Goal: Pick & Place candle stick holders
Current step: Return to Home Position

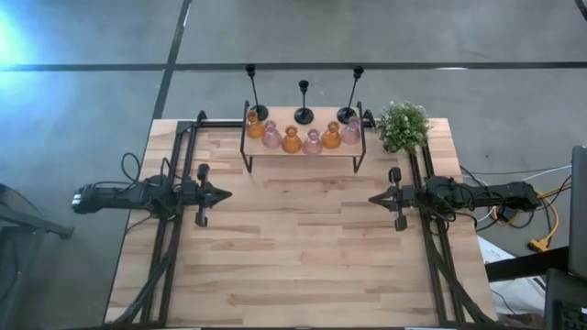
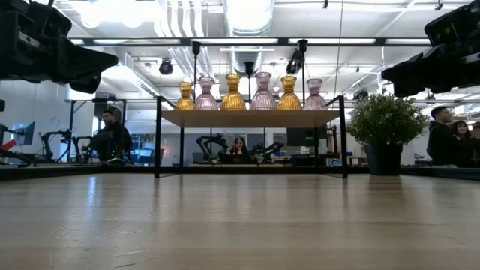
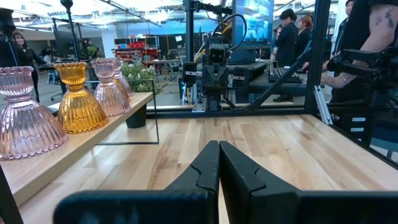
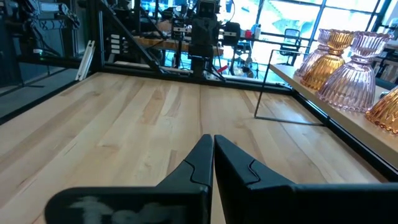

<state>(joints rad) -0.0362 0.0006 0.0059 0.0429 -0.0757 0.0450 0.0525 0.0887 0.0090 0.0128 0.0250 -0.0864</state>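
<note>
Several squat amber and pink glass candle stick holders [image 1: 292, 138] stand in a row on a black-legged wooden shelf [image 1: 303, 151] at the table's far edge. Behind them three tall black holders [image 1: 304, 103] stand with their round bases on the shelf. The row shows in the low view as glass holders [image 2: 234, 91]. My left gripper [image 1: 226, 193] waits shut at the table's left, level, pointing toward the right. My right gripper [image 1: 374, 198] waits shut at the right, pointing toward the left. Both are far from the shelf, fingertips together in the wrist views: left gripper [image 3: 218, 147], right gripper [image 4: 212, 140].
A small bushy green plant [image 1: 403, 126] in a dark pot stands at the far right corner, beside the shelf. Bare wooden table [image 1: 303, 247] lies between the arms and toward the near edge. People show in the room beyond the table.
</note>
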